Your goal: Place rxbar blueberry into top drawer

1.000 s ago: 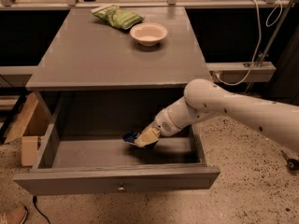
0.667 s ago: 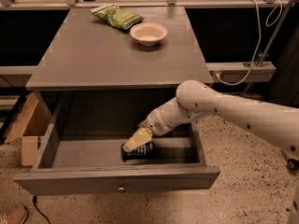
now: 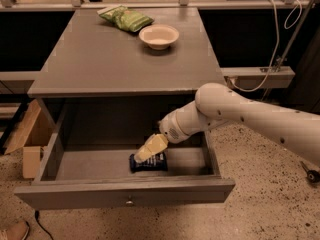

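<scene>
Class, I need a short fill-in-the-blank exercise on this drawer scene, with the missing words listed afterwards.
1. The rxbar blueberry lies on the floor of the top drawer, which stands ____.
2. The gripper is down in the ____, close over the bar.
3. On the tabletop, a white bowl sits beside a ____ snack bag.

Missing words: open; drawer; green.

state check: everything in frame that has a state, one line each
top drawer: pulled open
rxbar blueberry: lying flat on the drawer floor, near the front
claw: down inside the drawer, right over the bar's left end; open, not holding the bar
bowl: upright on the tabletop, looks empty
green snack bag: lying on the tabletop behind the bowl
</scene>
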Robot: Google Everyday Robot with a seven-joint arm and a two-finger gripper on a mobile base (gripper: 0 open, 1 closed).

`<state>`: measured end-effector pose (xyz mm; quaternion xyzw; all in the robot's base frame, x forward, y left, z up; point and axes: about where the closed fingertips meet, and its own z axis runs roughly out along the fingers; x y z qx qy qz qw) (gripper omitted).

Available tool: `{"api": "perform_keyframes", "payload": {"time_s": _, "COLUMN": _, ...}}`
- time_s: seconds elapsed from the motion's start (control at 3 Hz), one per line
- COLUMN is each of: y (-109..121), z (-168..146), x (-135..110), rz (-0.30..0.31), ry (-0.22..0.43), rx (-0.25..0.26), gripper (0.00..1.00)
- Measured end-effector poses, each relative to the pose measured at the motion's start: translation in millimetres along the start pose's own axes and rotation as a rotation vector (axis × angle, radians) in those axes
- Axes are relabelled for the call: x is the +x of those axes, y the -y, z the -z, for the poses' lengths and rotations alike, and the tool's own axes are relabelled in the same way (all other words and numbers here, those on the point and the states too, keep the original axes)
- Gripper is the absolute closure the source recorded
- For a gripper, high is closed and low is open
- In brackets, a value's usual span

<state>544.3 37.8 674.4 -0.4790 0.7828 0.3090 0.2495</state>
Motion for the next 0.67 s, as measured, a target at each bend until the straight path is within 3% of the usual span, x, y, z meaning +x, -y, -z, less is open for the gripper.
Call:
{"api": "perform_keyframes", "payload": {"time_s": 0.33, "y": -18, "z": 80, "x": -10, "rz": 0.036, "ry": 0.052, "rx": 0.182, "gripper": 0.0}}
{"api": "perform_keyframes", "payload": {"time_s": 0.67, "y": -30, "z": 122, "x": -16, "rz": 0.066, "ry": 0.081, "rx": 0.27, "gripper": 0.0}}
